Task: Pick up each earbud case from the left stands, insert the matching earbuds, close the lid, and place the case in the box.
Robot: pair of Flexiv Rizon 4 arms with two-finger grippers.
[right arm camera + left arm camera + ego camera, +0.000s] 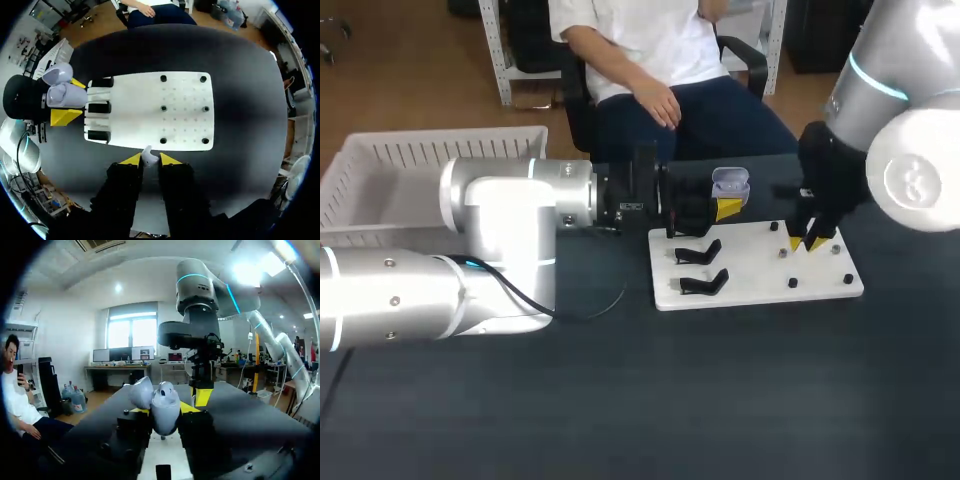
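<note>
While left end effector [718, 208] grips the pale lavender plastic earbud case [730, 185] over the counter's [620, 400] far edge in head view, right end effector [807, 241] hangs near. Right wrist view: it pinches a small white earbud [148, 155] at the tips; skewed entry could jam or drop it. Left wrist view: case's long axis looks upright, mouth up, lid [140, 392] open.

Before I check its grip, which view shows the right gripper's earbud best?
Right wrist view: the earbud sits between the right gripper's tips. Head and left wrist views show that gripper, but no earbud is discernible.
</note>
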